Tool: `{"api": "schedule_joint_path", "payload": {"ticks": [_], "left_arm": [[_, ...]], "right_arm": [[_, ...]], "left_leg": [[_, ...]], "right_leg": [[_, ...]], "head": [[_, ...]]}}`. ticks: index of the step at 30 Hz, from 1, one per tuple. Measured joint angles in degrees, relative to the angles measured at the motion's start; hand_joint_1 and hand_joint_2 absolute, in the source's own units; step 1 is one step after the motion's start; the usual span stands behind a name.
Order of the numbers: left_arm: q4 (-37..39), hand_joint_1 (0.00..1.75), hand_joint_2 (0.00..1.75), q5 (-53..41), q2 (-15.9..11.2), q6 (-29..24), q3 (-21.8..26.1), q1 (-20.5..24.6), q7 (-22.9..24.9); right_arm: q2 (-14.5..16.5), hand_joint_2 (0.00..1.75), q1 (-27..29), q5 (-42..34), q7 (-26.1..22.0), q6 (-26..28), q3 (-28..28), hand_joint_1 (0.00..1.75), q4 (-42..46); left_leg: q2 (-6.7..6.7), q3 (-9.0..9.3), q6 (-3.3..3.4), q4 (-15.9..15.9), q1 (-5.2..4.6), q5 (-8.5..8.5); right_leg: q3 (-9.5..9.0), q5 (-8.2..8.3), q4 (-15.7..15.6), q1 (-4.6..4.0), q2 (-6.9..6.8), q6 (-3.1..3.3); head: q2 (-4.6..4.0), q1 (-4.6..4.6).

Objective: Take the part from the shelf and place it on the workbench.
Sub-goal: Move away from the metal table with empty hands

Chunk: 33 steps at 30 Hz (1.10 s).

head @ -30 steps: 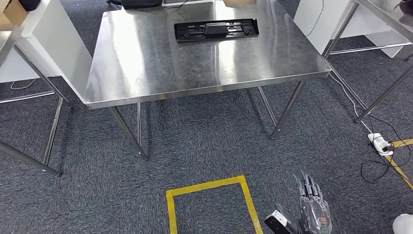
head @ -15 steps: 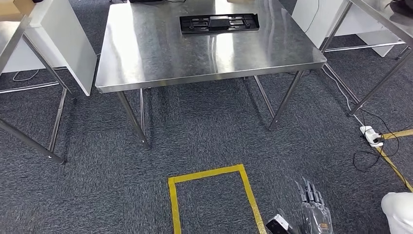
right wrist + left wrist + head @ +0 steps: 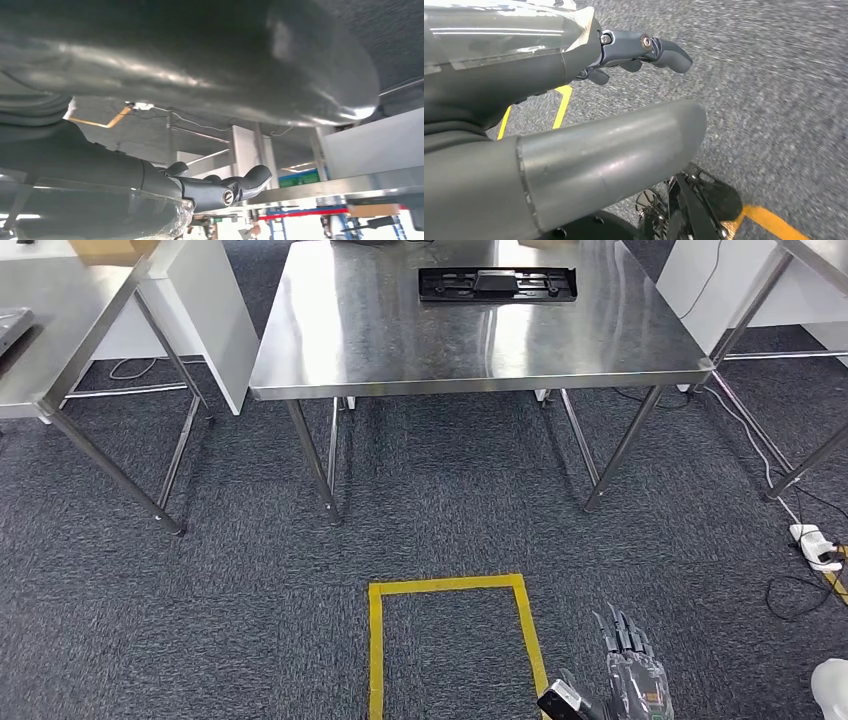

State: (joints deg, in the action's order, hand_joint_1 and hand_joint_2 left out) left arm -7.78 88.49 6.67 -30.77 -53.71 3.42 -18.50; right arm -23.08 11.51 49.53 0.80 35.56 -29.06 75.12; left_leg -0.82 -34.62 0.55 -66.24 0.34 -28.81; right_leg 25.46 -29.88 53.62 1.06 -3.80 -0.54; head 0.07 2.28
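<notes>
Nearest you, low in the head view: the right hand (image 3: 632, 680), dark slender fingers under a clear glossy cover, hanging over the floor with fingers extended, slightly apart, and nothing in them. In the right wrist view the same hand (image 3: 220, 190) has its dark fingers loosely outstretched and bare. In the left wrist view you have the left hand (image 3: 639, 52), smooth grey shell with dark rounded fingers lightly bent, apart and holding nothing, above the floor.

Under both: dark grey speckled carpet (image 3: 250, 620), coarse looped pile. On it, just left of the right hand, an outline of yellow tape (image 3: 450, 585) forming three sides of a rectangle, open toward you.

Right edge, on the carpet: a white power strip (image 3: 815, 545) with thin black cables trailing from it.

Farther on, centre: the brushed stainless-steel workbench (image 3: 400, 340), flat rectangular top with streaked reflections, on slim angled steel legs. Lying flat at its far side, right of centre: the long black moulded plastic part (image 3: 497, 283), a narrow rectangular frame with ribs and a raised middle block.

Left: a second stainless-steel table (image 3: 60, 330), corner and splayed legs visible. Between the two tables stands a white flat panel (image 3: 215, 310), matt and upright. Far right, another white panel (image 3: 700, 275) behind thin steel legs.
</notes>
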Motion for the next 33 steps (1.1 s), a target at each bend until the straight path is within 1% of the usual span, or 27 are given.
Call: {"api": "schedule_joint_path", "payload": {"ticks": [1, 2, 3, 5, 6, 8, 10, 11, 12, 13, 14, 15, 16, 17, 18, 19, 21, 22, 23, 25, 26, 27, 28, 29, 30, 32, 33], "left_arm": [[0.00, 0.00, 0.00, -0.09, -0.08, 0.24, -0.01, 0.00, -0.04], [-0.01, 0.00, 0.00, -0.17, -0.17, 0.45, -0.03, 0.02, -0.09], [-0.01, 0.00, 0.00, -0.24, -0.25, 0.67, -0.07, 0.04, -0.15], [-0.01, 0.00, 0.00, -0.31, -0.38, 1.14, -0.18, -0.02, -0.22], [0.00, 0.00, 0.00, -0.37, -0.41, 1.40, -0.25, -0.09, -0.25], [0.00, 0.00, 0.00, -0.54, -0.51, 1.82, -0.33, -0.15, -0.27], [0.00, 0.00, 0.00, -0.77, -0.60, 2.24, -0.38, -0.14, -0.27], [0.00, 0.00, 0.00, -0.86, -0.64, 2.43, -0.39, -0.14, -0.27], [0.00, 0.00, 0.00, -0.91, -0.69, 2.59, -0.40, -0.17, -0.27], [0.00, 0.00, 0.00, -0.91, -0.75, 2.72, -0.40, -0.21, -0.27], [0.00, 0.00, 0.00, -0.90, -0.83, 2.81, -0.40, -0.25, -0.27], [0.00, 0.00, 0.00, -0.90, -0.89, 2.91, -0.40, -0.26, -0.28], [0.00, 0.00, 0.00, -0.89, -0.97, 2.99, -0.40, -0.25, -0.28], [0.00, 0.00, 0.00, -0.89, -1.03, 3.03, -0.40, -0.22, -0.30], [0.00, 0.00, 0.00, -0.89, -1.10, 3.05, -0.40, -0.21, -0.31], [0.00, 0.00, 0.00, -0.89, -1.17, 3.06, -0.40, -0.22, -0.32], [0.03, 0.00, 0.00, -0.89, -1.32, 3.06, -0.40, -0.39, -0.34], [0.06, 0.00, 0.00, -0.89, -1.39, 3.06, -0.40, -0.45, -0.34], [0.09, 0.00, 0.00, -0.89, -1.45, 3.06, -0.40, -0.48, -0.34], [0.11, 0.00, 0.00, -0.89, -1.49, 3.06, -0.40, -0.41, -0.36], [0.11, 0.00, 0.00, -0.87, -1.51, 3.06, -0.40, -0.40, -0.37], [0.11, 0.00, 0.00, -0.84, -1.54, 3.06, -0.40, -0.41, -0.37], [0.11, 0.00, 0.00, -0.75, -1.57, 3.05, -0.40, -0.43, -0.33], [0.11, 0.00, 0.00, -0.62, -1.60, 2.98, -0.40, -0.46, -0.24], [0.11, 0.00, 0.00, -0.46, -1.62, 2.84, -0.40, -0.45, -0.11], [0.11, 0.00, 0.00, -0.05, -1.63, 2.46, -0.40, -0.26, 0.17], [0.11, 0.00, 0.00, 0.14, -1.63, 2.22, -0.40, -0.13, 0.27]], "right_arm": [[0.10, 0.00, -0.22, 0.01, -0.01, -0.02, -0.06, 0.00, -0.20], [0.19, 0.00, -0.44, 0.04, -0.02, -0.05, -0.11, 0.00, -0.38], [0.27, 0.00, -0.65, 0.09, -0.02, -0.08, -0.15, 0.00, -0.57], [0.47, 0.00, -0.96, 0.31, 0.02, -0.10, -0.22, 0.00, -0.90], [0.57, 0.00, -1.08, 0.55, 0.08, -0.10, -0.26, 0.00, -1.02], [0.73, 0.00, -1.10, 1.15, 0.23, -0.10, -0.28, 0.00, -1.20], [0.80, 0.00, -0.72, 1.70, 0.47, -0.10, -0.29, 0.00, -1.39], [0.81, 0.00, -0.42, 1.93, 0.56, -0.10, -0.31, 0.00, -1.46], [0.83, 0.00, -0.10, 2.09, 0.64, -0.10, -0.32, 0.00, -1.50], [0.83, 0.00, 0.18, 2.19, 0.72, -0.10, -0.32, 0.00, -1.51], [0.83, 0.00, 0.41, 2.21, 0.82, -0.10, -0.32, 0.00, -1.51], [0.82, 0.00, 0.59, 2.22, 0.94, -0.09, -0.31, 0.00, -1.51], [0.83, 0.00, 0.69, 2.25, 1.04, -0.09, -0.31, 0.00, -1.51], [0.84, 0.00, 0.77, 2.28, 1.11, -0.08, -0.32, 0.00, -1.50], [0.85, 0.00, 0.89, 2.33, 1.15, -0.08, -0.34, 0.00, -1.50], [0.86, 0.00, 1.02, 2.37, 1.17, -0.07, -0.35, 0.00, -1.49], [0.89, 0.00, 1.22, 2.40, 1.19, -0.06, -0.35, 0.00, -1.45], [0.90, 0.00, 1.24, 2.40, 1.19, -0.06, -0.34, 0.00, -1.42], [0.92, 0.00, 1.26, 2.42, 1.20, -0.06, -0.33, 0.00, -1.39], [0.98, 0.00, 1.50, 2.50, 1.37, -0.06, -0.35, 0.00, -1.36], [1.08, 0.00, 1.61, 2.68, 1.67, -0.06, -0.34, 0.00, -1.40], [1.25, 0.00, 1.66, 2.87, 2.05, -0.05, -0.27, 0.00, -1.47], [1.51, 0.00, 1.62, 3.07, 2.44, -0.03, -0.11, 0.00, -1.64], [1.97, 0.00, 1.44, 3.24, 2.70, 0.01, 0.15, 0.00, -2.05], [2.58, 0.00, 1.05, 3.40, 2.60, 0.08, 0.53, 0.00, -2.84], [4.42, 0.00, -0.40, 4.58, 0.74, 0.20, 2.21, 0.00, -6.04], [5.63, 0.00, -1.39, 5.94, -1.24, 0.25, 3.98, 0.00, -8.47]], "left_leg": [[-1.00, 2.83, 0.35, 4.30, -0.22, 0.74], [-1.90, 4.79, 0.72, 7.63, -0.47, 0.95], [-2.54, 5.87, 1.08, 9.82, -0.77, 0.84], [-2.14, 5.65, 1.71, 10.75, -1.08, 0.87], [-1.65, 5.50, 2.08, 11.13, -0.99, 1.22], [-0.73, 5.26, 2.92, 11.85, -0.61, 2.05], [0.36, 4.72, 3.34, 12.00, -0.46, 2.61], [1.04, 4.40, 3.37, 11.92, -0.48, 2.79], [1.76, 4.13, 3.31, 11.81, -0.48, 2.96], [2.50, 3.91, 3.21, 11.63, -0.45, 3.07], [3.25, 3.72, 3.07, 11.38, -0.38, 3.15], [3.99, 3.49, 2.89, 11.00, -0.31, 3.16], [4.67, 3.16, 2.62, 10.43, -0.32, 3.10], [5.30, 2.73, 2.30, 9.88, -0.38, 3.02], [5.84, 2.26, 1.90, 9.44, -0.45, 3.00], [6.36, 1.84, 1.48, 9.20, -0.45, 3.07], [7.15, 1.21, 0.68, 9.06, -0.17, 3.38], [6.63, 0.77, 0.35, 8.46, -0.10, 2.96], [5.48, -0.06, 0.05, 6.85, -0.07, 1.79], [2.48, -2.97, -0.45, 0.44, -0.01, -2.22], [1.63, -4.66, -0.67, -3.42, 0.12, -4.06], [1.22, -5.76, -0.82, -6.15, 0.24, -5.01], [1.00, -5.87, -0.89, -6.95, 0.32, -4.88], [0.71, -4.82, -0.88, -5.47, 0.38, -3.76], [0.07, -2.67, -0.77, -1.95, 0.39, -2.02], [-2.29, 1.74, -0.28, 5.92, 0.15, 0.57], [-3.02, 2.89, 0.05, 8.18, -0.06, 1.14]], "right_leg": [[0.16, 0.03, 0.18, -0.14, -0.55, -0.07], [0.22, 0.10, 0.28, -0.25, -1.04, -0.22], [0.24, 0.20, 0.35, -0.37, -1.57, -0.40], [0.34, 0.47, 0.33, -0.51, -2.58, -0.91], [0.52, 0.29, 0.53, -0.48, -2.29, -1.14], [2.01, -1.40, 3.27, -0.39, 0.14, -1.27], [5.70, -4.83, 10.84, -0.18, 2.82, -1.03], [7.65, -6.24, 14.92, -0.12, 3.31, -1.06], [8.91, -6.85, 17.52, -0.04, 3.47, -1.34], [9.04, -6.44, 17.74, 0.09, 3.55, -1.84], [8.00, -5.15, 15.60, 0.28, 3.72, -2.47], [6.08, -3.35, 11.64, 0.58, 4.38, -3.16], [4.21, -1.92, 7.57, 0.90, 5.73, -3.61], [2.90, -0.92, 4.50, 1.10, 6.76, -3.61], [2.28, -0.48, 2.79, 1.14, 7.52, -3.32], [2.30, -0.48, 2.46, 1.00, 7.67, -2.76], [2.38, -0.04, 2.53, 0.81, 6.34, -1.61], [2.42, 0.20, 2.47, 0.86, 5.72, -1.14], [2.48, 0.45, 2.39, 0.94, 5.03, -0.74], [2.78, 0.67, 2.37, 0.80, 3.59, -0.34], [2.91, 0.70, 2.41, 0.69, 2.77, -0.27], [3.04, 0.70, 2.45, 0.60, 1.95, -0.27], [3.17, 0.69, 2.47, 0.56, 1.15, -0.28], [3.25, 0.67, 2.49, 0.56, 0.40, -0.28], [3.28, 0.65, 2.49, 0.57, -0.26, -0.28], [2.97, 0.54, 2.47, 0.31, -1.32, -0.49], [2.82, 0.55, 2.45, 0.17, -1.77, -0.70]], "head": [[0.00, 0.03], [0.00, 0.03], [0.00, 0.06], [0.00, 0.10], [0.00, 0.13], [0.00, 0.01], [0.00, -0.23], [0.00, -0.32], [0.00, -0.36], [0.00, -0.37], [0.00, -0.37], [0.00, -0.41], [0.00, -0.52], [0.00, -0.62], [0.00, -0.64], [0.00, -0.61], [0.00, -0.44], [0.00, -0.32], [0.00, -0.09], [0.00, 0.42], [0.00, 0.57], [0.00, 0.59], [0.00, 0.59], [0.00, 0.60], [0.00, 0.60], [0.00, 0.57], [0.00, 0.52]]}}
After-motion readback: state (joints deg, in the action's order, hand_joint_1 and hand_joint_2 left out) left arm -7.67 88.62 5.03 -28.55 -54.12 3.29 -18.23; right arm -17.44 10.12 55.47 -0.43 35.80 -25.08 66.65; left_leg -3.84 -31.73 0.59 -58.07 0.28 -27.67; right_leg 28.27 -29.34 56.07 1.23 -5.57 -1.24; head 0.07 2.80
